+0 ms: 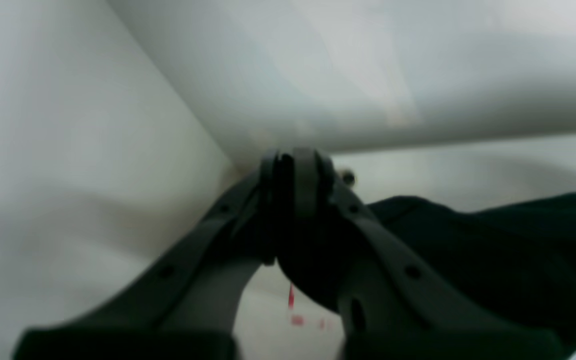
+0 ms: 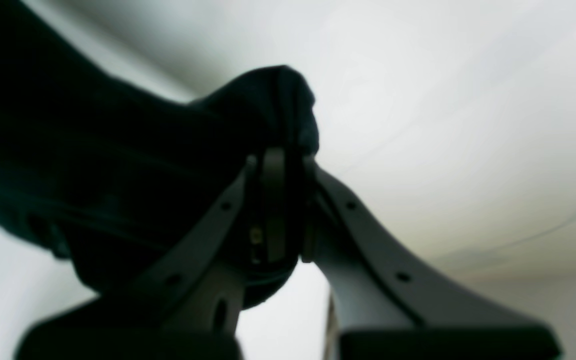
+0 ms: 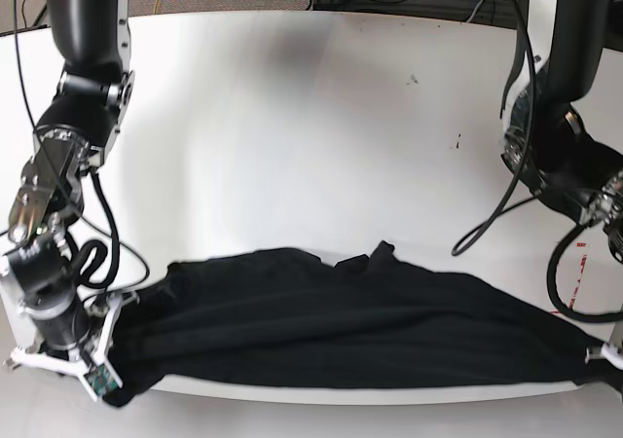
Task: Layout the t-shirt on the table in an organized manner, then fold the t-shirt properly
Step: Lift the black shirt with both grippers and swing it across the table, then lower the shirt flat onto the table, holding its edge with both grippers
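We hold the black t-shirt [image 3: 350, 326] stretched along the table [image 3: 292, 136] near edge. Left gripper [image 1: 295, 160] and right gripper [image 2: 278, 155] each pinch an opposite end, equally near; the long axis runs between them.

Both arms are black and glossy, built of thick round segments, with loose black cables looping beside them. The right gripper [image 2: 280, 200] has grey curved fingers dotted with small screw holes; the left gripper [image 1: 295, 190] has the same shape, darker grey.

The t-shirt [image 3: 360, 336] is plain black. The tabletop [image 3: 292, 136] is shiny white with tiny dark specks and a red mark [image 3: 581, 246].
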### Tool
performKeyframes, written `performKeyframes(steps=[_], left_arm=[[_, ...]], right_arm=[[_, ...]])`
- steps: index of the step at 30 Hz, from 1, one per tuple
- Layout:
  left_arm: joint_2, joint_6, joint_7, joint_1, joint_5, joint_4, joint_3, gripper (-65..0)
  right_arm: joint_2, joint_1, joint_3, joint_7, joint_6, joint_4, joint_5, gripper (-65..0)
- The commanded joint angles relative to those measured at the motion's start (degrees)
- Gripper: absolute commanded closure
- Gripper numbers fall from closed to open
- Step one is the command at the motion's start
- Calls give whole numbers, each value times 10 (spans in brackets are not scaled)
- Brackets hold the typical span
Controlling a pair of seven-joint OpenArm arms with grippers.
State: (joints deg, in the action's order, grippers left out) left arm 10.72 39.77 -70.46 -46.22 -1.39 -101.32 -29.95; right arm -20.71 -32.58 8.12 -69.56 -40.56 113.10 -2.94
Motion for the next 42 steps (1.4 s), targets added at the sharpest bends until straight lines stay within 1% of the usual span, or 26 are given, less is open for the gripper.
performKeyframes(steps=[1,6,9,13,21,24,27,31,40,42], left_arm=[[8,2,15,34,-1,-21,-12,-3],[8,2,15,126,-1,-41,-44,-3],[8,2,15,177,-1,-47,-67,-3],[8,2,17,252,-1,-48,-96,-3],[8,2,19,376,-1,-46,-150,-3],[8,2,34,412,0,-45,-159,-3],[9,2,67,450,1,-44,-160,-3],[11,2,98,492,1,-43,-157,-3],[14,2,103,527,2,-18,-160,-3],[22,2,103,535,2,-15,-159,-4]], right_arm=[[11,46,26,33,6,12,4,-2],[34,162,70,95,6,10,5,-2],[48,214,85,110,6,9,5,-2],[74,283,94,124,6,10,5,-2],[114,391,106,166,6,10,9,-2],[129,419,115,177,6,10,10,-2],[143,438,124,180,6,10,10,-2],[149,454,138,180,6,10,10,-2],[150,479,159,180,6,9,10,-2],[150,482,165,180,6,9,8,-2]])
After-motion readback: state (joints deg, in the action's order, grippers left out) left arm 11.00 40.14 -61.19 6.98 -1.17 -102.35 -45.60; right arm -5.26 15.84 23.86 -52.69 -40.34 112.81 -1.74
